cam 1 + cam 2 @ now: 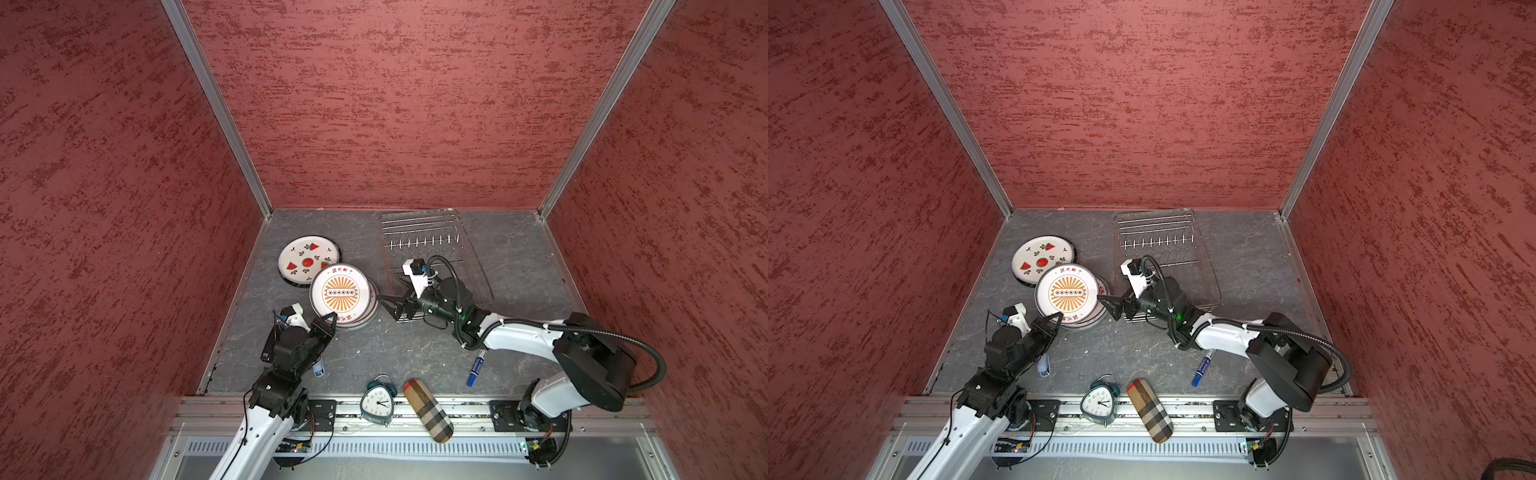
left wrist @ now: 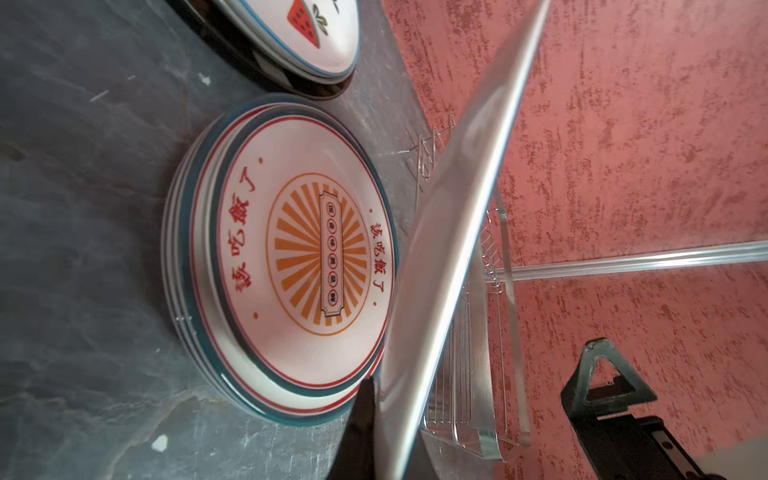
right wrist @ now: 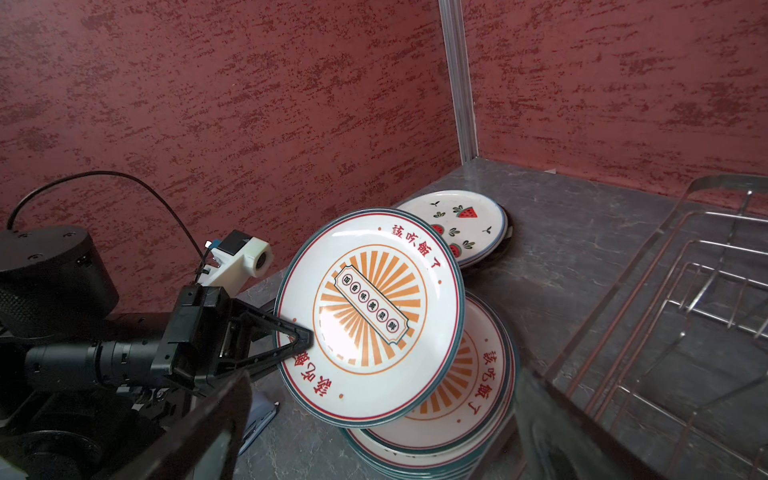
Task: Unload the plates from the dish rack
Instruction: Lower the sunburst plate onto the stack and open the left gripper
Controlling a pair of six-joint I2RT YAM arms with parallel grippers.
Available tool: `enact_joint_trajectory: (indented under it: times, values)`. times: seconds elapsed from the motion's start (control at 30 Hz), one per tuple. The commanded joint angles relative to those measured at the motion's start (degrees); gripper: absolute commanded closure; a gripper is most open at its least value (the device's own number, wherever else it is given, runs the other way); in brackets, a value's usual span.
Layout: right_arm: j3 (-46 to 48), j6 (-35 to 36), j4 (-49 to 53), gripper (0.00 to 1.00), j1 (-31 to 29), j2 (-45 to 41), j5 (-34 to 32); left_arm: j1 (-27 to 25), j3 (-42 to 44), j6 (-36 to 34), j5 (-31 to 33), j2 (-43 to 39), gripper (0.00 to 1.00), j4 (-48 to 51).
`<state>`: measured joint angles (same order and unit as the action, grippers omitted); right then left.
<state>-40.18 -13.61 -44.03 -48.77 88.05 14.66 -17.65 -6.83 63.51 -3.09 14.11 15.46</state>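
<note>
**A:** Where are the plates?

**B:** On the grey table, left of the dish rack. A watermelon plate lies flat toward the back wall, on top of a dark plate. Just in front of it sits a stack of sunburst plates.

**A:** And the arms?

**B:** The left gripper is clamped on the near rim of one more sunburst plate, which tilts over that stack. Its lower edge may rest on the stack, but the wrist view leaves that unclear. The right gripper hangs spread wide, holding nothing, just right of the stack.
</note>
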Motion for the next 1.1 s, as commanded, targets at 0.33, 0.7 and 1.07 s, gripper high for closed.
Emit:
enact_joint_trajectory:
  times: [0.33, 0.7, 1.07]
  values:
    - [-5.7, 4.3, 4.6, 0.01, -2.3, 2.7, -1.7, 3.1, -3.0, 2.8, -7.9, 18.1, 1.00, -10.3]
    - [-7.0, 5.0, 5.8, 0.01, -2.9, 3.9, -2.9, 6.6, -2.7, 4.8, -12.0, 22.5, 0.98, -12.3]
    - [-7.5, 5.4, 6.5, 0.01, -3.5, 4.7, -4.3, 7.5, -2.8, 4.9, -13.1, 22.5, 0.89, -11.8]
